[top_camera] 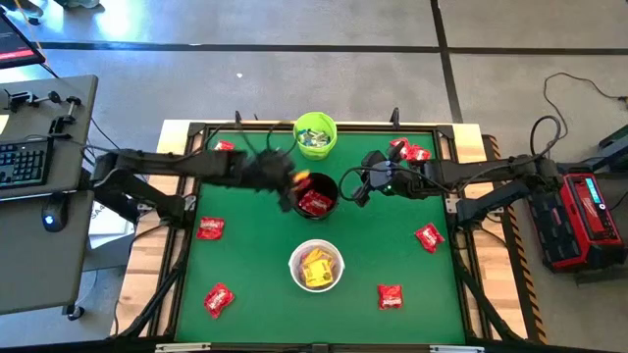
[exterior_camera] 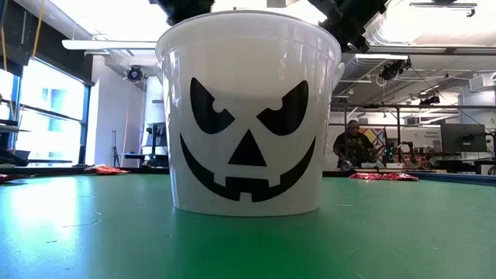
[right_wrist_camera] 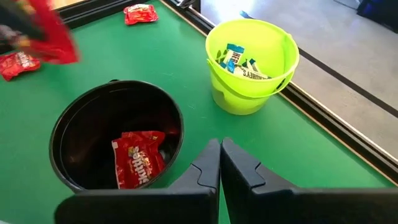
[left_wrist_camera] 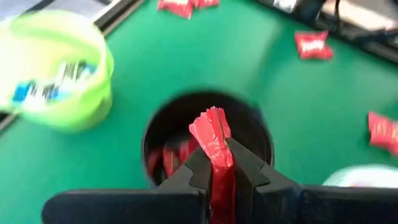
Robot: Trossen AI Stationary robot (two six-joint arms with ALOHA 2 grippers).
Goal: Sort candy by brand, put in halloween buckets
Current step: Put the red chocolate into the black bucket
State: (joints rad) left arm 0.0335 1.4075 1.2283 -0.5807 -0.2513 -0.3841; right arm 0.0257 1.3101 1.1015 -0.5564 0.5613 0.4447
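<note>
Red candy [left_wrist_camera: 214, 149] is pinched by its crinkly end in the left gripper [left_wrist_camera: 219, 171], above the black bucket [left_wrist_camera: 161, 127]. It looks light, soft and slippery. Beside it, the right gripper [right_wrist_camera: 220, 163] is shut on nothing.

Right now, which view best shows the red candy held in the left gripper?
The left wrist view: the red candy stands pinched in the left gripper, over the black bucket. The high view shows only a small speck of it, the right wrist view a blur, the low view nothing.
</note>
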